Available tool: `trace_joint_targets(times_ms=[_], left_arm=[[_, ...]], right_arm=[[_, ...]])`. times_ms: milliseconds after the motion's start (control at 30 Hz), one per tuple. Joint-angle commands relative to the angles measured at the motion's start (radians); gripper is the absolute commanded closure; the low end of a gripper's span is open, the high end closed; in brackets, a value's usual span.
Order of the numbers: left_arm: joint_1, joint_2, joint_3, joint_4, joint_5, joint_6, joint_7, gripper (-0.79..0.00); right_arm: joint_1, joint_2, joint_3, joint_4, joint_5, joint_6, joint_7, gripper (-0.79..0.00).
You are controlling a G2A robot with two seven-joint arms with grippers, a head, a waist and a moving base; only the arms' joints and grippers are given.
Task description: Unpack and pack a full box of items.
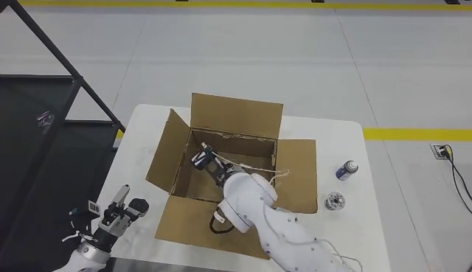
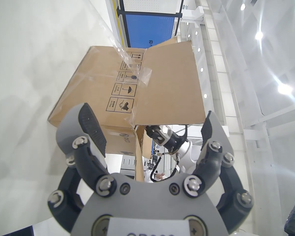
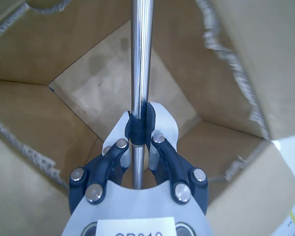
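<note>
Down at the near left corner of the white surface [image 1: 346,228], the left end effector [image 2: 147,115] hovers with its fingers spread wide. Its ribbed black rubber pads [image 2: 92,126] hold nothing and face the outer wall of the cardboard box [image 1: 236,113]. That wall is smooth brown board printed with black handling symbols, and a strip of clear, crinkled tape [image 2: 137,71] peels from its seam. The box stands in the middle of the surface with all four flaps folded outward, their edges torn and showing ragged corrugation. Inside it, the right end effector [image 3: 141,114] is pinched tight on a slim, polished metal rod [image 3: 141,50]. The rod is round in section and mirror-bright, runs straight out past the fingertips and hangs over the bare, slightly stained box floor; whether its far end touches the cardboard cannot be told. Right of the box, well apart from it, a small blue can [image 1: 346,170] and a round grey object [image 1: 335,200] sit near each other. Beyond lies pale floor with a yellow stripe [image 1: 221,4].
</note>
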Motion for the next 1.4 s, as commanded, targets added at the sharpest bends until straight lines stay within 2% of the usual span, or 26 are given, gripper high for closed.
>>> trace_joint_targets(times_ms=[0,200,400,567,700,900,1000,1200,1367], left_arm=[[0.007,-0.001,0.006,-0.008,0.005,-0.005,0.010,-0.785],[0.033,-0.004,0.010,-0.032,0.004,-0.018,0.032,-0.785],[0.051,-0.007,0.016,-0.056,0.019,-0.022,0.057,-0.785],[0.056,-0.009,0.025,-0.073,0.031,-0.019,0.076,-0.785],[0.057,-0.011,0.036,-0.081,0.053,-0.017,0.090,-0.785],[0.060,-0.012,0.015,-0.089,0.047,-0.031,0.120,-0.785],[0.063,-0.011,-0.009,-0.091,0.036,-0.049,0.115,-0.785],[0.081,-0.012,-0.052,-0.103,-0.014,-0.074,0.117,-0.785],[0.102,-0.016,-0.041,-0.123,-0.047,-0.074,0.108,-0.785]], right_arm=[[-0.087,0.020,0.043,-0.131,-0.094,0.005,-0.080,0.000],[-0.283,0.053,0.155,-0.347,-0.220,0.093,-0.307,0.000],[-0.492,0.072,0.253,-0.560,-0.292,0.203,-0.438,0.000],[-0.687,0.084,0.351,-0.732,-0.343,0.310,-0.472,0.000],[-0.808,0.091,0.452,-0.816,-0.318,0.331,-0.446,0.000],[-0.893,0.099,0.673,-0.808,-0.105,0.253,-0.363,0.000],[-0.890,0.104,0.793,-0.750,0.071,0.169,-0.326,0.000],[-0.822,0.121,0.971,-0.532,0.323,-0.016,-0.303,0.000],[-0.752,0.134,1.020,-0.372,0.384,-0.099,-0.340,0.000]])
